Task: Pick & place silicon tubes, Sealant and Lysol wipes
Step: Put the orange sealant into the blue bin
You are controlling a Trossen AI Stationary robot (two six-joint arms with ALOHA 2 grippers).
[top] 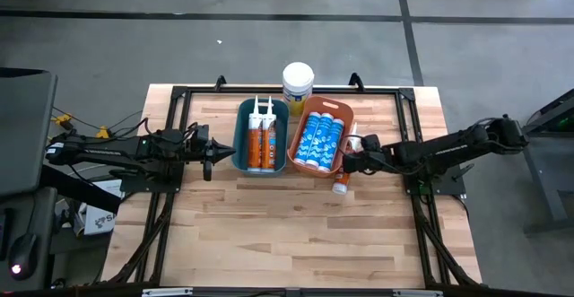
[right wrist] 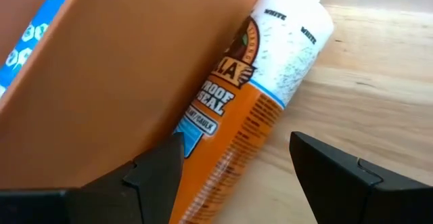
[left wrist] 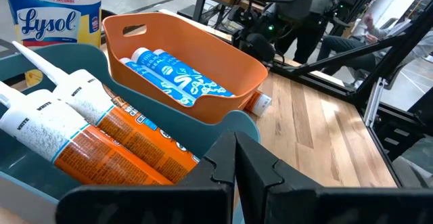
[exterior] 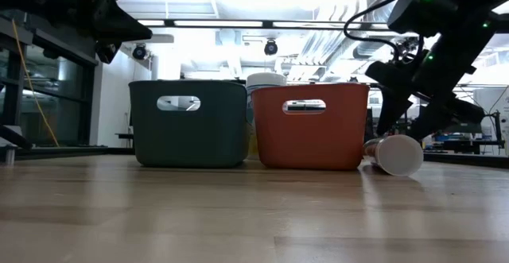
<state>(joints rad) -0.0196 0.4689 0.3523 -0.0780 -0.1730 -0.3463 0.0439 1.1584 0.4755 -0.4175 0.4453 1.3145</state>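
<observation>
An orange-and-white sealant tube (right wrist: pixel 237 109) lies on the table against the orange bin's right wall (top: pixel 342 182); its round base shows in the low view (exterior: pixel 398 154). My right gripper (right wrist: pixel 247 176) is open, one finger on each side of the tube's middle, and I see no touch. The orange bin (top: pixel 299 158) holds blue tubes (top: pixel 321 135). The teal bin (top: pixel 240 140) holds two orange-and-white tubes (left wrist: pixel 101 136). The Lysol wipes canister (top: pixel 298 83) stands upright behind the two bins. My left gripper (top: pixel 215 151) is shut and empty at the teal bin's left wall.
The two bins stand side by side at the table's far middle. Black frame rails (top: pixel 170 109) run along the table's left, far and right sides. The near half of the wooden table (top: pixel 287 234) shows bare wood.
</observation>
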